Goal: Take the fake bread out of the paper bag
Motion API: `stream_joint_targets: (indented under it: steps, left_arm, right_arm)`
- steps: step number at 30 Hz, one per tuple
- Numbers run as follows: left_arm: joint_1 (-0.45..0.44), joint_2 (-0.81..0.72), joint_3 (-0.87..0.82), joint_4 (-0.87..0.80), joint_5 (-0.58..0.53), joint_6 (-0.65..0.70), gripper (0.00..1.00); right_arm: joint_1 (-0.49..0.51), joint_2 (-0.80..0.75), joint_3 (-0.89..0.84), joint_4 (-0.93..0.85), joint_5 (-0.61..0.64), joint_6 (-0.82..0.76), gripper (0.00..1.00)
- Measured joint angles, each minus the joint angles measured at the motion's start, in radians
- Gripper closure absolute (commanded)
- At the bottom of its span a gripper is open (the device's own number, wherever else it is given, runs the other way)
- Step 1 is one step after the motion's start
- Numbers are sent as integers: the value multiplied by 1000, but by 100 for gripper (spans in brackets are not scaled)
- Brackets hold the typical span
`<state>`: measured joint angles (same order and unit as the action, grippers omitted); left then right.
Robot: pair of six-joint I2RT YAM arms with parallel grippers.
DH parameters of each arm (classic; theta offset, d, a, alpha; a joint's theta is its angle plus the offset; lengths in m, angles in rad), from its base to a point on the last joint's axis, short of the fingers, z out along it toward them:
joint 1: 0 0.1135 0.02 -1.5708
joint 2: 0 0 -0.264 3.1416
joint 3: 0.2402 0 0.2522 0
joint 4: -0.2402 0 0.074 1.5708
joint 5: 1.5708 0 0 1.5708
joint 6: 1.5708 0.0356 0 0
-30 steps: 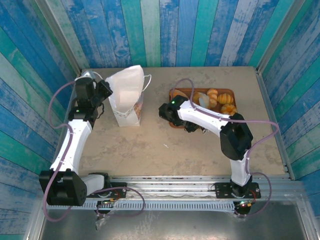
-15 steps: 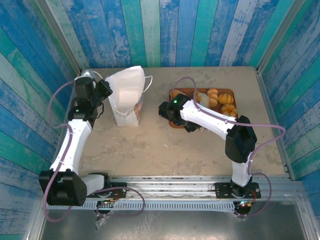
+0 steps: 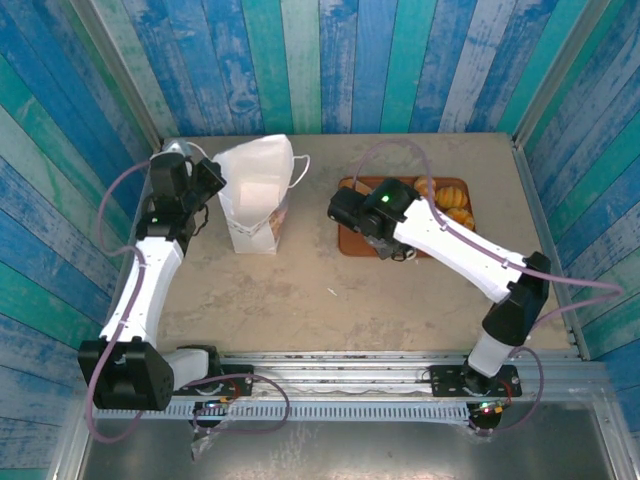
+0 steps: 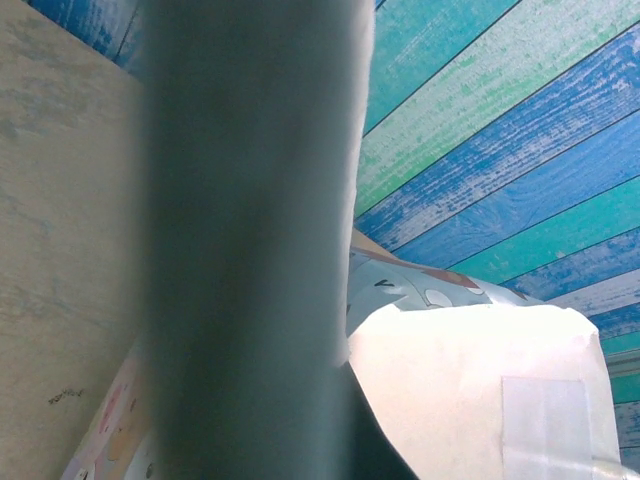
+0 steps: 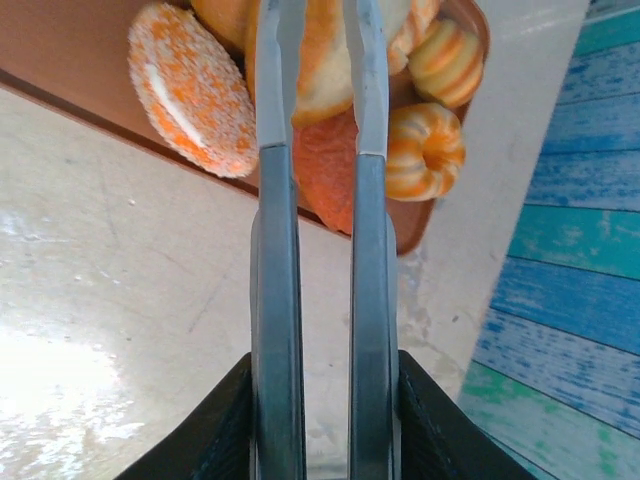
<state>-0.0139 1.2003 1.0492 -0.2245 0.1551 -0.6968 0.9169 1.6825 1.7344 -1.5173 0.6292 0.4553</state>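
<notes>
The right arm has stretched out, its elbow now far toward the right wall. The right claw [image 5: 318, 40] hangs over the flat brown tray [image 3: 350, 242] and has drawn in to a narrow gap with nothing in it. The glossy golden-orange plastic loaves and rolls [image 3: 445, 200] lie on that tray, so a delivery looks finished. The left claw [image 3: 210, 182] has not moved. It is closed at the left rim of the white paper bag with cord handles [image 3: 255, 205], seemingly pinching it. Whether bread remains inside the bag cannot be told. If so, another reach across the surface follows.
</notes>
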Motion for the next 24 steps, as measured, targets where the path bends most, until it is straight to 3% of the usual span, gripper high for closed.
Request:
stream_joint_targets:
  steps: [9,18,24]
  left_arm:
    - [0,79,30,23,22,-109,100]
    - [0,124,33,58,27,-206,100]
    - [0,133,32,90,43,-246,83]
  right_arm:
    - [0,-153,-108,134,-121,17,68]
    - [61,-190,-243,273,-190,122,67]
    - [119,-195,-325,390,-210,215,67]
